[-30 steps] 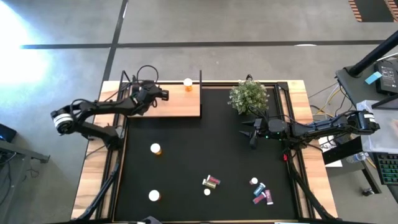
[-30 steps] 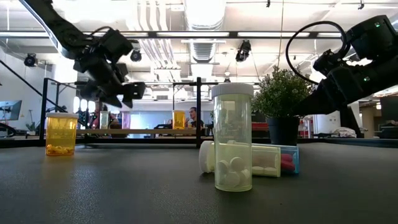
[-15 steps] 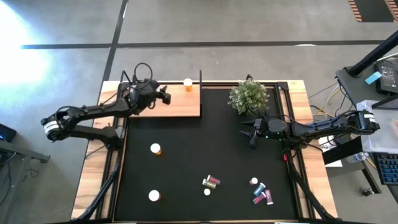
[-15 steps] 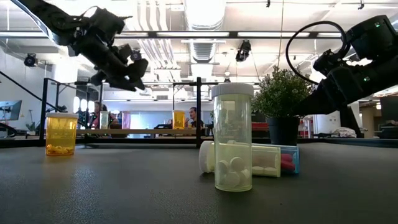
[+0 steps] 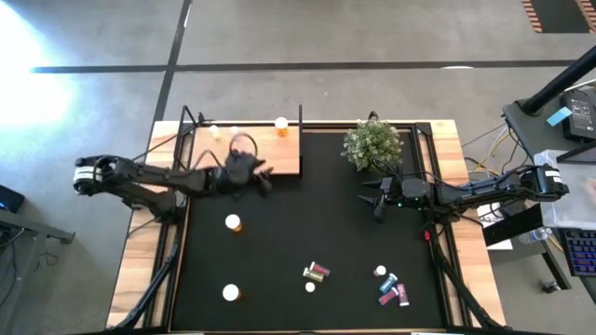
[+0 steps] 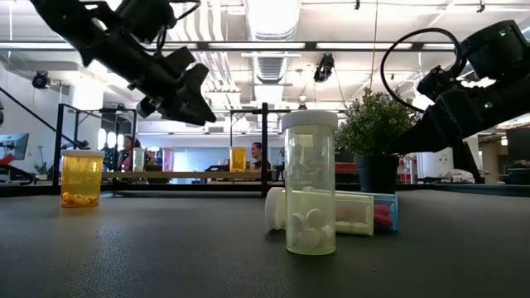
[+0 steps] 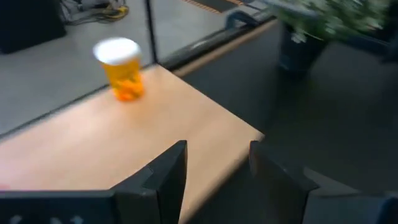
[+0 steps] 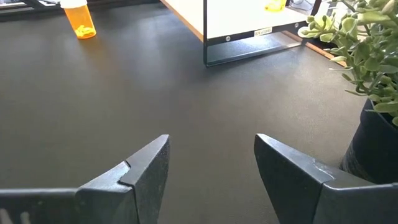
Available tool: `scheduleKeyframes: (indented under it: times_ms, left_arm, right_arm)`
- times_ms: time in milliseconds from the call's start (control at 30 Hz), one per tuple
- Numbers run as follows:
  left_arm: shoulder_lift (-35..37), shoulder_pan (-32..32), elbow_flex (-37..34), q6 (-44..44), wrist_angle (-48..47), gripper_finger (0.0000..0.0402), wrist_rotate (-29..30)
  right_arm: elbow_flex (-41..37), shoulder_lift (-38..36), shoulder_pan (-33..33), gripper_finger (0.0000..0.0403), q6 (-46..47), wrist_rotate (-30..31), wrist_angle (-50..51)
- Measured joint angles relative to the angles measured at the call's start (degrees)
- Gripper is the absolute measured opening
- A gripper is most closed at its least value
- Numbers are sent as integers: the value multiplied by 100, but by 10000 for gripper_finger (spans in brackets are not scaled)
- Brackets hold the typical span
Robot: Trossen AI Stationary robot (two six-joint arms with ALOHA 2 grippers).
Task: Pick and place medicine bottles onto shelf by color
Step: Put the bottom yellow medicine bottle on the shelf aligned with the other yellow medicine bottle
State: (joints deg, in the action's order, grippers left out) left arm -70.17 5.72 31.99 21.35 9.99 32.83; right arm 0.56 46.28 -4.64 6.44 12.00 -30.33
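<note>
The left hand (image 5: 264, 179) is held empty, fingers parted, over the near edge of the shelf (image 5: 279, 158), where one orange bottle (image 5: 281, 125) stands at the far corner. A fetch seems in hand: the next orange bottle (image 5: 233, 222) on the desk (image 5: 289, 233) must be reached. The right hand (image 5: 372, 197) waits open and empty beside the plant (image 5: 372, 142).

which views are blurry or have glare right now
Left wrist view: motion-smeared, the plant streaked, the orange bottle soft. High view: the left gripper blurred, with glare on the floor at upper left. Low view: bright backlit ceiling lights. Right wrist view: sharp.
</note>
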Motion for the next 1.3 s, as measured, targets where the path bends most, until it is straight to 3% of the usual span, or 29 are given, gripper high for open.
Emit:
scheduleKeyframes:
  times_ms: [367,567,967,1300]
  left_arm:
    - [-925,-2413,109,1807,32,158,1721]
    - [-1409,-3237,566,1999,25,158,2298]
    - [-2475,-4391,1572,2026,29,158,2630]
    - [-3450,-4786,2601,1980,23,158,2659]
  right_arm:
    - [0,-2,1,224,0,-2,0]
    - [0,-2,1,224,-1,0,0]
    - [0,-2,0,224,0,-1,0]
    - [0,-2,2,224,0,1,0]
